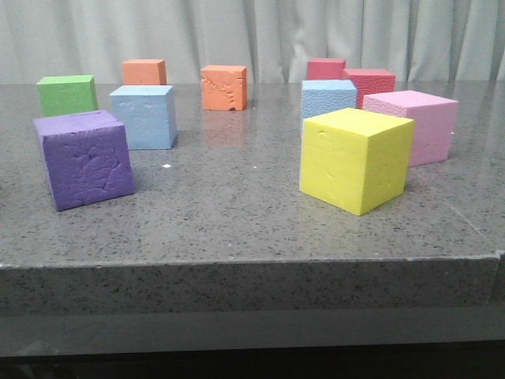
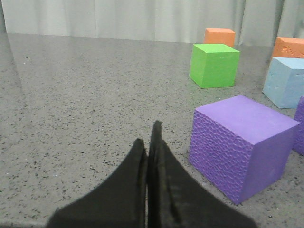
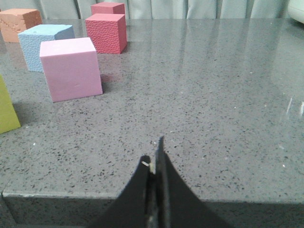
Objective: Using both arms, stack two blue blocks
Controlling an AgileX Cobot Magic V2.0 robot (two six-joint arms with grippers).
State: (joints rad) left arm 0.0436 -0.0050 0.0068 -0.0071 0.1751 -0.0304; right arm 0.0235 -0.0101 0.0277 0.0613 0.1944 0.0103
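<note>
Front view: neither arm appears; ten foam cubes stand on the grey speckled counter (image 1: pixel 237 213). The two blue blocks sit apart, the left blue block (image 1: pixel 144 117) behind the purple cube (image 1: pixel 84 158) and beside the green cube (image 1: pixel 67 95), the right blue block (image 1: pixel 327 103) partly hidden behind the yellow cube (image 1: pixel 355 158) and close to the pink cube (image 1: pixel 414 125). Nothing is stacked; the task has not visibly begun. Left wrist view: the left pincer (image 2: pixel 151 142) is pressed together, holding nothing, low over bare counter beside the purple cube, with the left blue block at the frame edge beyond it and the green cube further off. Right wrist view: the right pincer (image 3: pixel 156 154) is likewise pressed together and empty, near the counter's front edge, with the pink cube and the pebbled right blue block behind it off to one side. Risk assessment: the purple cube lies between the left pincer and its block, and the yellow, pink and red cube (image 3: pixel 107 33) crowd the right block, so a straight low approach would likely knock neighbours; a closed pincer would push rather than grasp. Clearance: broad open counter lies on each outer side and in the centre, which seems best for the stacking; the front edge is near both pincers.
</note>
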